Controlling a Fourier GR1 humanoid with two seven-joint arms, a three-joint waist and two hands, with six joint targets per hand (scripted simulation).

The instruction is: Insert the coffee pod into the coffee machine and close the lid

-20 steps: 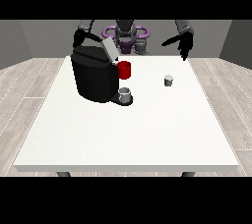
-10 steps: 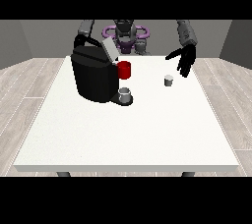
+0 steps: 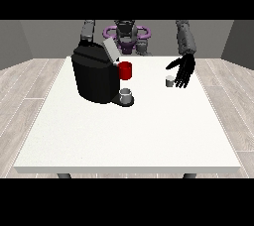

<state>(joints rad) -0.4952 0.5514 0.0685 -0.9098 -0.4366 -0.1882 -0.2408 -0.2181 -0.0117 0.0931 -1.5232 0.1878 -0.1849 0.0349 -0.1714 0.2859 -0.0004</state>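
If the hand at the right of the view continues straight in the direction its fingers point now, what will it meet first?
The hand at the view's right has straight fingers pointing down toward the table. The coffee pod stands just beside them, so it would probably meet the pod or the table next to it; depth is unclear.

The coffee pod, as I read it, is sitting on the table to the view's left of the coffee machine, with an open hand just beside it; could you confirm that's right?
Not quite: the front view shows the coffee pod on the table to the view's right of the coffee machine, not its left. The rest holds: the hand at the view's right is just beside it, fingers straight and open.
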